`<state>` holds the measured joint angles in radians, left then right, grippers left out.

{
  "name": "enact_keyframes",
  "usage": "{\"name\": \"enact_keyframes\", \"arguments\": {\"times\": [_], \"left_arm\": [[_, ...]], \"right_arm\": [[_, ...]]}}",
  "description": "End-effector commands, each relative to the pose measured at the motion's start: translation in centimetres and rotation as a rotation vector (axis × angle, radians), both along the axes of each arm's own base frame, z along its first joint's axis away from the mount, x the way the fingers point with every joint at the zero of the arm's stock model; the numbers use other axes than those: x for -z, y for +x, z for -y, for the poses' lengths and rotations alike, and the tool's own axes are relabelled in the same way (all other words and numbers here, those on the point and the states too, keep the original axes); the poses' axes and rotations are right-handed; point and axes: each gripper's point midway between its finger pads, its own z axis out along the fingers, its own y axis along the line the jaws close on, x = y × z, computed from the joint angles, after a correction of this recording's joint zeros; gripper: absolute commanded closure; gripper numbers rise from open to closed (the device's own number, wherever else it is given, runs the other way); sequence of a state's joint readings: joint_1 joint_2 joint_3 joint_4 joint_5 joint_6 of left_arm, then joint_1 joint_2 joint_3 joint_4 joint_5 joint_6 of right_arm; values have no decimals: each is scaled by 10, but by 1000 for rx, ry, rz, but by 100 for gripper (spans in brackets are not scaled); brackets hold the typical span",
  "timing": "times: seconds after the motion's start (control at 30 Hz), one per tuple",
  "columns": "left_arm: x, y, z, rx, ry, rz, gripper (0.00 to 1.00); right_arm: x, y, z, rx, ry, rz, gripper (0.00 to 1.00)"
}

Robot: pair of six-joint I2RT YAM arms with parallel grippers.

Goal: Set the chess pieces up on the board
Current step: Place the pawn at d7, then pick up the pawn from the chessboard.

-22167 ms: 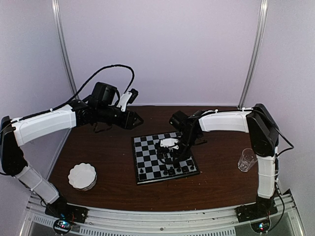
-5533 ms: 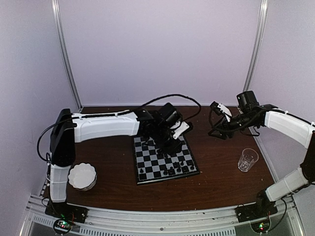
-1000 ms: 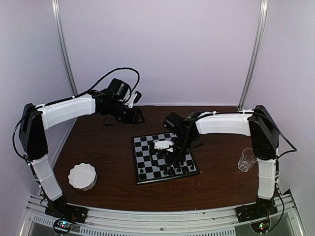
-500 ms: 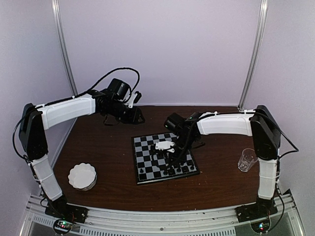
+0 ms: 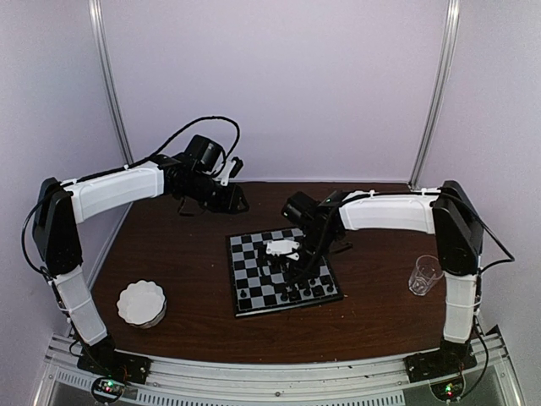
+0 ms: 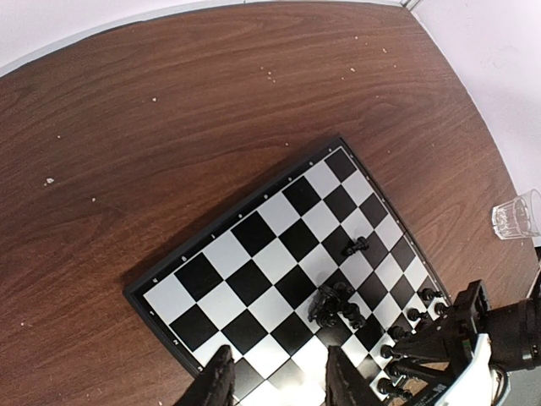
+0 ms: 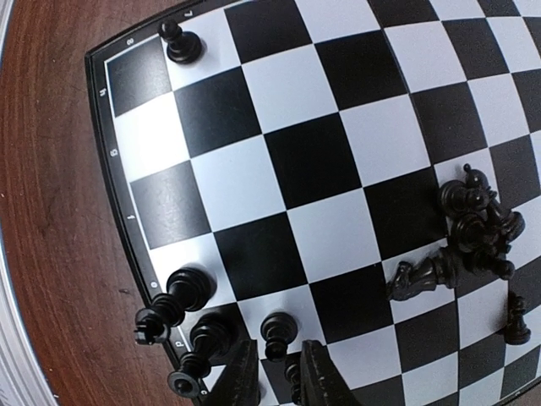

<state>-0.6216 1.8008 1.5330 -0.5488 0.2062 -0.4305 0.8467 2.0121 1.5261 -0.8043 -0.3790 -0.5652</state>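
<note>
Right gripper (image 7: 279,348) jaws stand narrowly parted around a pawn (image 7: 293,374) on the board (image 5: 250,254) at its 6 o'clock rank; whether they grip it cannot be told. Withdraw vertically, clear of neighbouring chess pieces (image 7: 188,292). Left gripper (image 6: 277,362) jaws are half open and empty, at 11 o'clock.

Checkered board (image 6: 279,254) on brown table (image 6: 152,110), black chess pieces (image 6: 336,304) clustered mid-board, more along one edge, glass (image 6: 516,215) beyond.
</note>
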Motion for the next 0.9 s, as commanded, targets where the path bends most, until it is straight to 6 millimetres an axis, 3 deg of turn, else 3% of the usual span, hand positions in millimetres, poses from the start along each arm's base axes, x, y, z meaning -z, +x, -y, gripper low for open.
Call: {"name": "enact_keyframes", "arguments": {"times": [0.0, 0.13, 0.3, 0.5, 0.87], "left_arm": [[-2, 5, 2, -3, -26, 9, 62], [-1, 4, 3, -1, -27, 8, 63], [0, 3, 5, 9, -35, 2, 63], [-1, 2, 8, 24, -49, -1, 63], [0, 1, 9, 31, -52, -6, 63]], "right_arm": [[-46, 8, -10, 21, 81, 57, 80], [-61, 18, -8, 61, 116, 62, 78], [-61, 52, 7, 145, 121, 69, 76], [-46, 86, 27, 187, 78, 73, 69], [-8, 107, 33, 203, 16, 48, 63]]}}
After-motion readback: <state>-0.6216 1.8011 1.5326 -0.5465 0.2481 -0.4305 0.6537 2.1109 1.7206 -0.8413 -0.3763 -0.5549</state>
